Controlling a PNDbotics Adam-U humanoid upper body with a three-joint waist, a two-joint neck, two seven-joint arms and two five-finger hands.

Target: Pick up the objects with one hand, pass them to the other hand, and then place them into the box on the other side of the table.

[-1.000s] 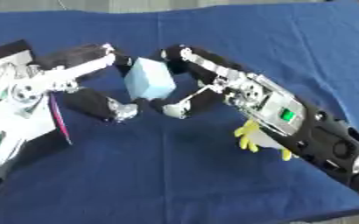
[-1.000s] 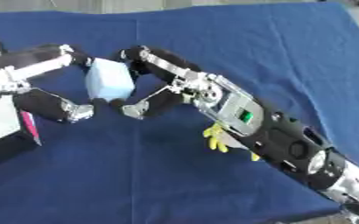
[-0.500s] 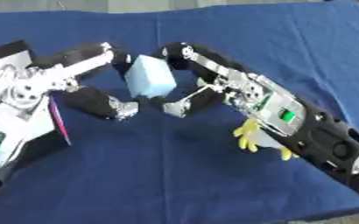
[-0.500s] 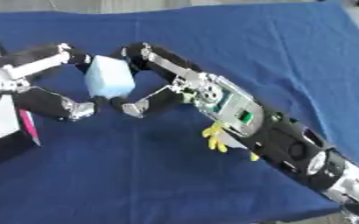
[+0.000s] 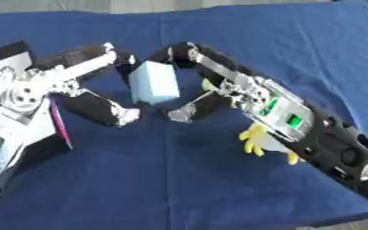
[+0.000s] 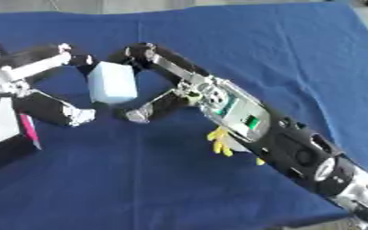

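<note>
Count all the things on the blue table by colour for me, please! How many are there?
Light blue: 1, the light blue block held up between the two robot hands.
Yellow: 1, the small yellow thing lying on the cloth, partly hidden under the right arm.
White with a pink edge: 1, the box at the left side.
Pale green: 1, the thing partly hidden behind the right hand.
Total: 4.

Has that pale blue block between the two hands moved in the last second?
No, hardly at all. The pale blue block sits as far up-left of the yellow toy as before, between the left hand and right hand.
</note>
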